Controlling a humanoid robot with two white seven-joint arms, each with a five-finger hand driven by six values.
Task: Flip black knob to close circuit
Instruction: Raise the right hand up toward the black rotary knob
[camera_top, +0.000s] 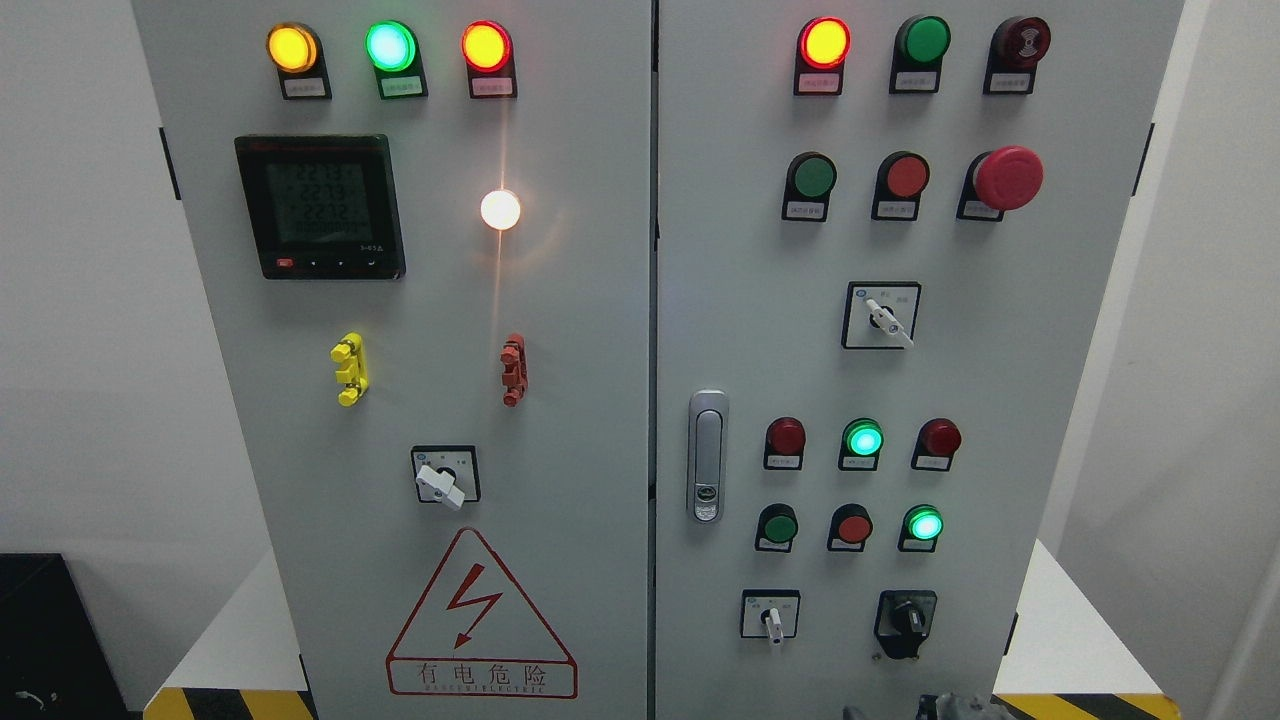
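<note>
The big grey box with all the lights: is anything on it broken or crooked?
Nothing looks broken. The white lamp glares with a streak, likely just camera flare. The black knob sits at lower right, untouched; no hand clearly shows.

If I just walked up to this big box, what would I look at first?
Probably the bright white lamp glaring in the upper right part of the left door, and the big red mushroom button at the upper right. Next, the red lightning warning triangle at the lower left.
</note>
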